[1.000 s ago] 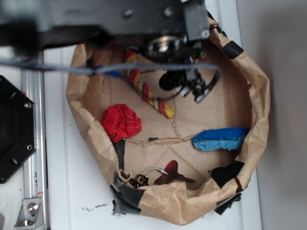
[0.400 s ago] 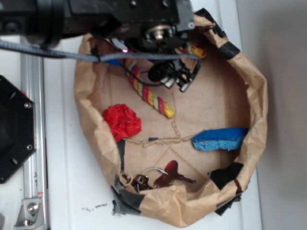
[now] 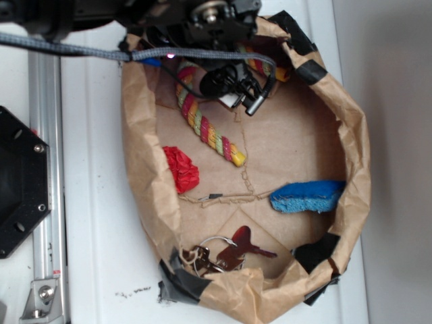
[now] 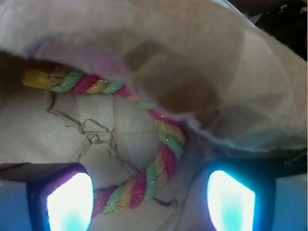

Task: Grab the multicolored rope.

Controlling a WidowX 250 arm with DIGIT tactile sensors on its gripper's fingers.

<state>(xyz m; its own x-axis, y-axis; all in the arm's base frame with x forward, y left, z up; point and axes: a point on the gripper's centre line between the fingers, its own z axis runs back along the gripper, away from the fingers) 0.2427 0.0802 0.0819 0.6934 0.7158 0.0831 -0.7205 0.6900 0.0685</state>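
The multicolored rope (image 3: 202, 125) lies on the floor of a rolled-down brown paper bag (image 3: 351, 169), in its upper left part, its yellow tip pointing toward the middle and its other end curving along the far wall. The gripper (image 3: 237, 94) hangs over the rope's bend, fingers (image 4: 70, 202) spread wide and holding nothing. A red paper ball (image 3: 182, 169), a blue sponge (image 3: 307, 196) and keys (image 3: 226, 253) lie nearer the front on the bag's floor.

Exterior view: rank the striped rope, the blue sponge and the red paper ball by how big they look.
1. Striped rope, longest, though partly hidden under the arm.
2. Blue sponge.
3. Red paper ball, smallest; the bag wall covers part of it.
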